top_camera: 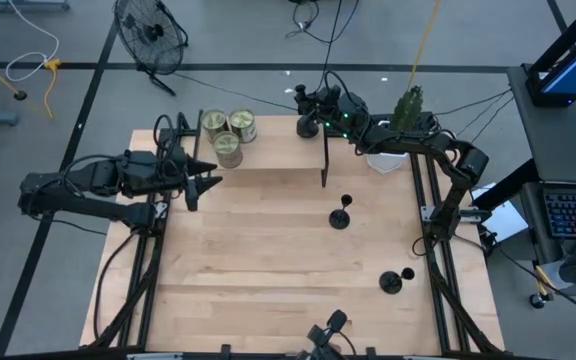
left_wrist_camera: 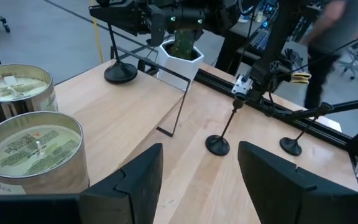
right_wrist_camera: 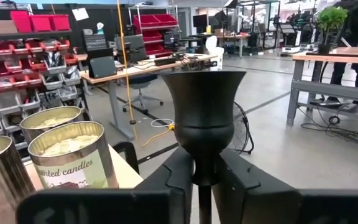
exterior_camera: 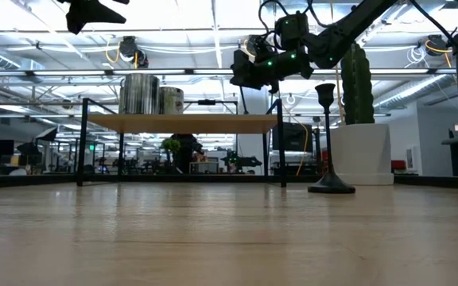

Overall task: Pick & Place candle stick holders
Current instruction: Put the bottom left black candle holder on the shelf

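One black candle stick holder [left_wrist_camera: 118,70] stands on the raised wooden shelf [top_camera: 268,150] near its far right corner. My right gripper [right_wrist_camera: 204,186] is shut on it just under its cup [right_wrist_camera: 204,106]. Two more candle stick holders [top_camera: 340,215] [top_camera: 393,281] stand on their round bases on the table top, right of the middle. My left gripper [left_wrist_camera: 201,180] hangs open over the shelf's left end [top_camera: 203,182], touching nothing. My right gripper pinches the holder's thin stem [right_wrist_camera: 204,182] between its two fingers, right below the cup. The fingers come level from the table's right side and lie across the stem. The holder is upright, its round base [left_wrist_camera: 120,74] on the shelf top.
Three greenish-gold candle tins [top_camera: 228,132] crowd the shelf's far left. A white pot with a cactus-like plant [top_camera: 396,135] stands at the table's far right. A floor fan [top_camera: 151,35] stands beyond the far edge. A person [left_wrist_camera: 334,34] is past the table's right side.
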You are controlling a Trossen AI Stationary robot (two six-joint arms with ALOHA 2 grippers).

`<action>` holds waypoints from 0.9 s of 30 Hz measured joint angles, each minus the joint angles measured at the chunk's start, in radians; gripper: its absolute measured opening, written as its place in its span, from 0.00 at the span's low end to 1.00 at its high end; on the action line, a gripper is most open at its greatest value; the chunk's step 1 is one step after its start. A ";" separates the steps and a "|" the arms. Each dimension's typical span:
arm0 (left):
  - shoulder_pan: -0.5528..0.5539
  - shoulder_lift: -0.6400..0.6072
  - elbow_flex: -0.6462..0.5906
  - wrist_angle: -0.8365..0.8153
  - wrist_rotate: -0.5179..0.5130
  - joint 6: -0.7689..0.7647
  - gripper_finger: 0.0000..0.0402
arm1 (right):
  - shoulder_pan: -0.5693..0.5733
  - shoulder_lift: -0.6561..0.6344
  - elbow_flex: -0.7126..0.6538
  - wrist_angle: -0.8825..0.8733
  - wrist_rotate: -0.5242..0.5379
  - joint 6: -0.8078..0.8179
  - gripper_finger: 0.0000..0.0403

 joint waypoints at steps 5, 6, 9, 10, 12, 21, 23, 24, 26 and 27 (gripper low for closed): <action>0.000 0.000 0.000 -0.031 0.000 -0.001 0.54 | 0.000 0.000 0.000 -0.009 0.000 0.004 0.19; 0.000 0.000 0.000 -0.033 0.000 -0.002 0.54 | 0.000 0.000 0.000 -0.008 0.000 0.008 0.20; 0.000 0.000 0.000 -0.034 0.000 -0.002 0.54 | 0.000 0.000 0.000 -0.019 0.000 0.021 0.23; 0.000 0.000 0.000 -0.034 0.000 -0.002 0.54 | 0.000 0.000 0.000 -0.023 0.000 0.022 0.23; 0.000 0.000 0.000 -0.033 0.000 -0.001 0.54 | 0.001 0.000 0.000 -0.024 0.000 0.023 0.25; 0.000 0.000 0.000 -0.033 0.000 0.000 0.54 | 0.001 -0.004 0.000 -0.025 0.000 0.019 0.34; 0.000 0.000 0.000 -0.033 0.000 0.000 0.54 | 0.001 -0.006 0.000 -0.020 0.000 0.019 0.36; 0.000 0.000 0.000 -0.033 0.000 0.000 0.54 | 0.001 -0.006 0.000 -0.020 0.000 0.019 0.37; 0.000 0.000 0.000 -0.033 0.000 0.000 0.54 | 0.001 -0.006 0.000 -0.022 0.000 0.019 0.39; 0.000 0.000 0.000 -0.033 0.000 0.000 0.54 | 0.001 -0.006 0.000 -0.022 0.000 0.019 0.41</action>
